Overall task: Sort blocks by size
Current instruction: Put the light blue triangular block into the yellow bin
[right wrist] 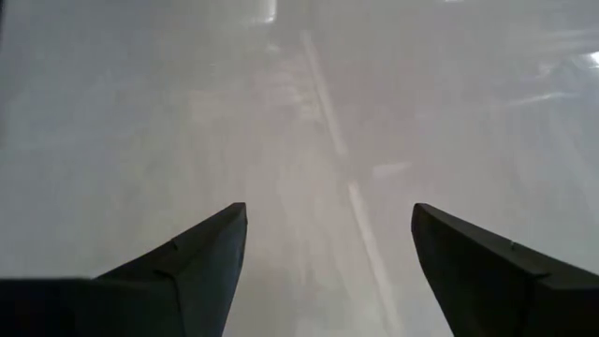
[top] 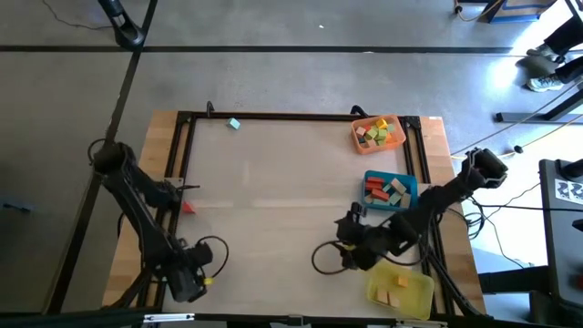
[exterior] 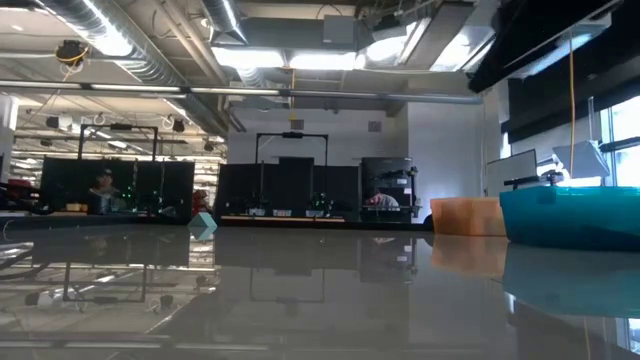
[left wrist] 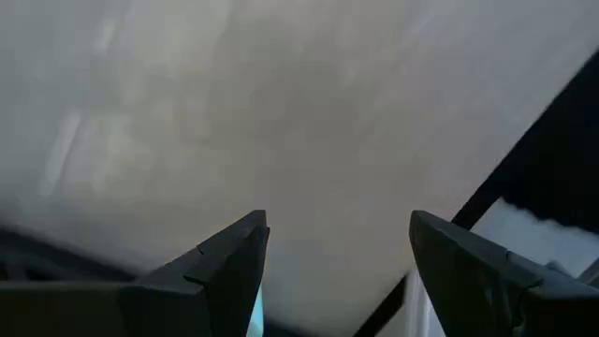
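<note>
A small teal block (top: 233, 124) lies alone on the white mat near the far left; it also shows in the low view (exterior: 203, 224). A red block (top: 188, 208) sits at the mat's left edge. More blocks lie in the orange tray (top: 357, 137), the blue tray (top: 368, 179) and the yellow tray (top: 414, 299). My left gripper (left wrist: 337, 234) hovers open over the near left corner (top: 189, 281), with nothing between its fingers. My right gripper (right wrist: 328, 220) is open and empty too, above the mat just left of the yellow tray (top: 349, 239).
A black frame (top: 291, 116) borders the mat. The three trays line the right side, orange farthest and yellow nearest. In the low view the orange tray (exterior: 465, 215) and blue tray (exterior: 570, 215) stand at the right. A cable loop (top: 326, 261) hangs by my right gripper.
</note>
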Motion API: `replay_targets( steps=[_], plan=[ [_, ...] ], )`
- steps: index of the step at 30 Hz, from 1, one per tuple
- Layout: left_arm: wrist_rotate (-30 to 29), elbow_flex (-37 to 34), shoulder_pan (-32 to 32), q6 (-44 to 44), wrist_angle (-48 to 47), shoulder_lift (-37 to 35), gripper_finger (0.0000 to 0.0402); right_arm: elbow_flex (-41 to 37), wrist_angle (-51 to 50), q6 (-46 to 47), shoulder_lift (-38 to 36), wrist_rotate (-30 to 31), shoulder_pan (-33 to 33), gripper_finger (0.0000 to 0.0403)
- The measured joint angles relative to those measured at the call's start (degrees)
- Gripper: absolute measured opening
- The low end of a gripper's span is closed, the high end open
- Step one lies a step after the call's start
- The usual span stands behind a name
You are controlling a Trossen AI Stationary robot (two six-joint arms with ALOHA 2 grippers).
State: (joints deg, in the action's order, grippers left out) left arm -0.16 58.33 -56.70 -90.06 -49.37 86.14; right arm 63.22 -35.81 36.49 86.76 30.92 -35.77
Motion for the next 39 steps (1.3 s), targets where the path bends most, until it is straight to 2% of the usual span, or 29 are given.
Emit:
replay_targets(
  steps=[5,11,27,30,37,39],
  plan=[
    [7.89,0.0,-2.34,-0.54,0.73,5.47,0.0249,0.0,-0.05,-1.26,0.0,-0.01,2.86,0.0299],
    [16.33,0.0,-4.52,3.6,0.38,10.83,0.0249,0.0,0.12,-4.04,0.0,-0.03,4.06,0.0299],
    [19.96,0.23,-9.13,13.31,-3.62,17.25,0.0246,0.0,2.55,-5.74,0.02,-0.51,3.94,0.0298],
    [20.56,0.28,-9.33,14.97,-3.57,17.77,0.0224,0.0,2.57,-5.74,0.02,-0.51,3.94,0.0298],
    [20.95,0.35,-9.2,18.89,-4.14,17.74,0.0122,0.0,2.57,-5.74,0.02,-0.51,3.94,0.0298],
    [20.85,0.35,-9.08,19.67,-4.36,17.67,0.0105,0.0,2.57,-5.74,0.02,-0.51,3.94,0.0298]
  ],
)
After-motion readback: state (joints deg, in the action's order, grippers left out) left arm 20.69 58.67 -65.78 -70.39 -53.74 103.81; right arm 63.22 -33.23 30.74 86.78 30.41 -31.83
